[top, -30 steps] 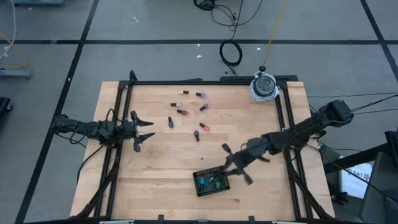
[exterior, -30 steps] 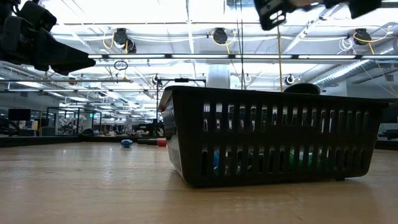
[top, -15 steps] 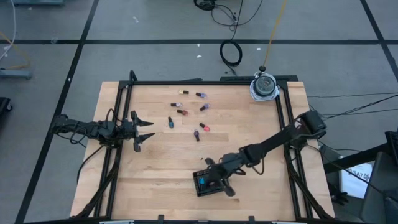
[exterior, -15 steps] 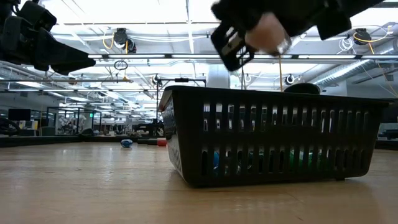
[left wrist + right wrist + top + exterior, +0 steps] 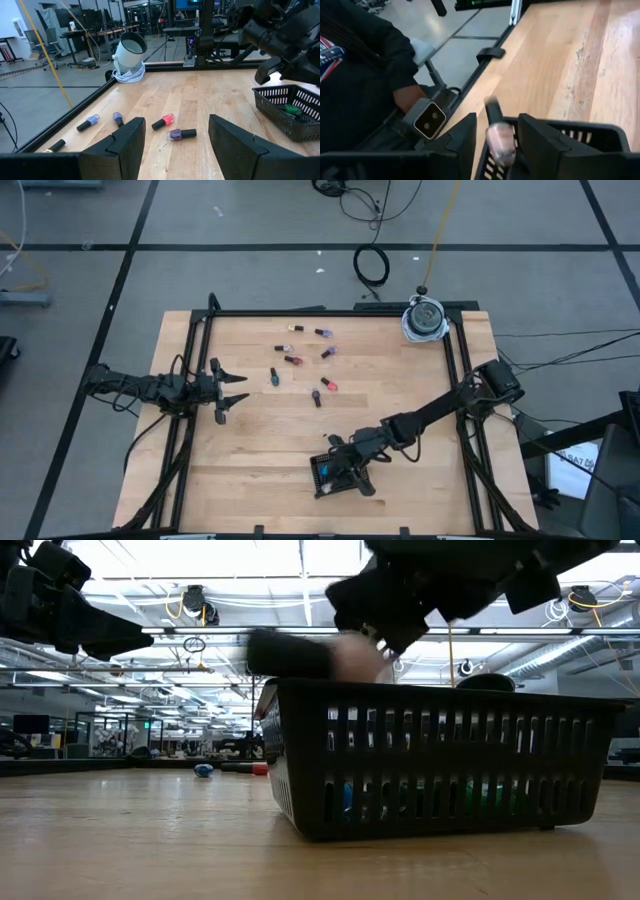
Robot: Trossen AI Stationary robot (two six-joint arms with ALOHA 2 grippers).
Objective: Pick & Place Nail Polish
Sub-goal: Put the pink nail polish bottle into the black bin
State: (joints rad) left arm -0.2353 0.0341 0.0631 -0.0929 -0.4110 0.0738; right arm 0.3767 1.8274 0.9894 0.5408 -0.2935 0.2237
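Observation:
My right gripper [image 5: 346, 468] hangs open just over the black basket [image 5: 340, 475] near the table's front edge. A pale pink nail polish bottle [image 5: 498, 136] with a dark cap shows blurred between its fingers, apart from both. In the low view this bottle [image 5: 335, 657] lies level at the basket's rim [image 5: 440, 688]. Green and blue bottles [image 5: 292, 107] lie inside the basket. Several more bottles [image 5: 300, 365] lie on their sides on the wood toward the far side. My left gripper [image 5: 232, 392] waits open at the table's left, holding nothing.
A white cable reel [image 5: 425, 318] stands at the far right corner. Black frame rails [image 5: 455, 370] run along the table's left, right and far sides. A person in dark clothes [image 5: 360, 60] sits just beyond the near edge. Bare wood lies between the basket and the left arm.
My right gripper has swung toward the table's near left and come down over the basket, rolling a little. Its fingers have opened and let go of the pale pink bottle, which has dropped out of the grip to the basket's rim.

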